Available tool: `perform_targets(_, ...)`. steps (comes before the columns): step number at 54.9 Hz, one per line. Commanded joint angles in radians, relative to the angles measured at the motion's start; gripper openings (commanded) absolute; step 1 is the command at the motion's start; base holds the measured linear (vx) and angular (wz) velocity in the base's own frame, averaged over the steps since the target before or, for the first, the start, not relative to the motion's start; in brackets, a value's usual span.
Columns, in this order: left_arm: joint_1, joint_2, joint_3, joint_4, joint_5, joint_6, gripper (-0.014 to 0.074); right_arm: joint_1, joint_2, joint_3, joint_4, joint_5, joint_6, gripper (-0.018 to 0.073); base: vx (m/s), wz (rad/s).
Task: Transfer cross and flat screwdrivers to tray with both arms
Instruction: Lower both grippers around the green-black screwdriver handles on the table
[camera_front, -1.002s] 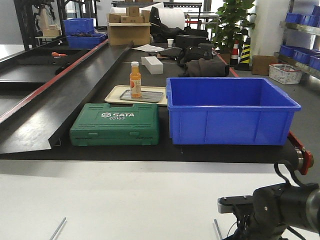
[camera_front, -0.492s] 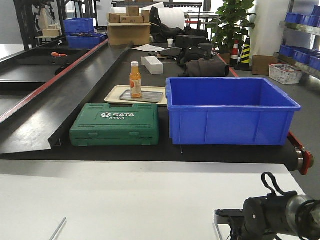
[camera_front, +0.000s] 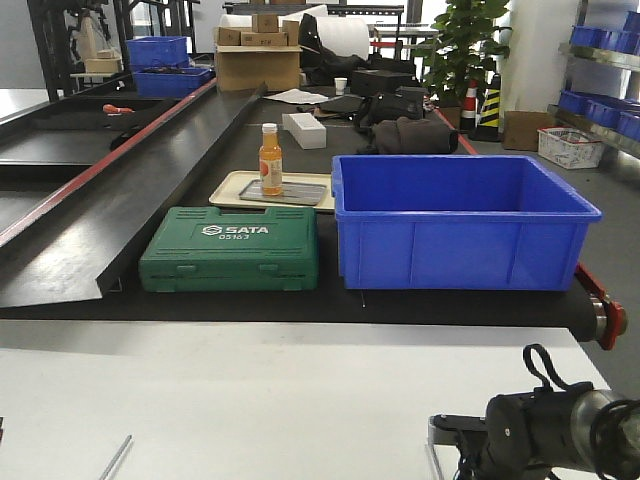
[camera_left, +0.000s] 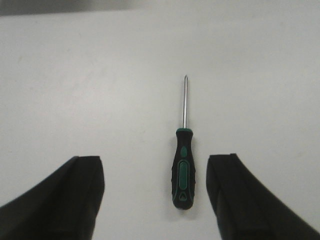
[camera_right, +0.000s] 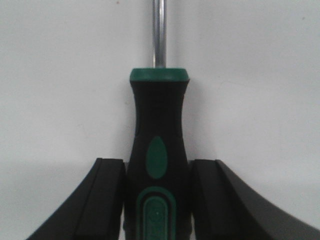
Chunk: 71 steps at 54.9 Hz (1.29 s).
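- The white table (camera_front: 250, 400) took up the whole near part of the front view. Both screwdrivers were down at its near edge.
- Behind it ran a long black workbench (camera_front: 130, 230) carrying everything else.
- A big blue crate (camera_front: 460, 230) sat on the right of that bench. Its inside was partly visible from that angle.
- A green SATA case (camera_front: 230, 250) lay shut just left of the crate, close beside it.
- A beige tray (camera_front: 225, 188) sat behind the case, and the grey metal tray (camera_front: 300, 192) was lying on top of it. So the grey one was well apart from both screwdrivers.
- The right arm (camera_front: 545, 435) was low over the table in the bottom right corner of the front view.
- The right claw (camera_right: 157, 170) was closed in on the right-side screwdriver (camera_right: 159, 110), with a finger against each side of the black-and-green handle. The shaft pointed straight away from the claw. Honestly couldn't tell if it was lifted or lying on the table.
- The left claw (camera_left: 155, 165) was spread wide with nothing in it, hanging above the table.
- The left-side screwdriver (camera_left: 183, 165) lay flat on the white surface between those fingers, nearer the one on the picture's right. It touched neither finger, and its tip pointed away. Couldn't say which driver was cross and which was flat.
- An orange bottle (camera_front: 270, 160) with a white cap stood upright on the left end of the grey metal tray.
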Motion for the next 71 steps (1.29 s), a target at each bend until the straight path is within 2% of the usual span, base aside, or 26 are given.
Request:
perform_targets(1,0.0,0.128,-0.132,0.0,0.045,0.04,0.0559,-0.001,-0.023,-0.014,0.021,-0.019,-0.01,-0.0011,0.0,0.0)
perform_targets(16,0.0,0.489,-0.311,-0.048,0.149,0.039,0.0559,-0.001,-0.023,-0.014,0.02,-0.028,-0.028,-0.0008,0.0,0.0)
perform_targets(25,-0.001,0.628,-0.329,-0.096,0.141,0.049,0.0554,-0.001,-0.023,-0.014,0.02,-0.028,-0.034,-0.0008,0.0,0.0)
perform_targets(47,-0.001,0.738,-0.328,-0.112,0.126,0.058,0.0484,-0.001,-0.023,-0.014,0.019,-0.023,-0.041,-0.0008,0.0,0.0)
perform_targets(65,-0.022,0.797,-0.327,-0.114,0.114,0.077,0.048,-0.001,-0.023,-0.014,0.019,-0.027,-0.048,-0.0008,0.0,0.0)
perform_targets(71,-0.042,0.81,-0.327,-0.111,0.114,0.083,0.0426,-0.001,-0.023,-0.014,0.019,-0.027,-0.048,-0.0008,0.0,0.0)
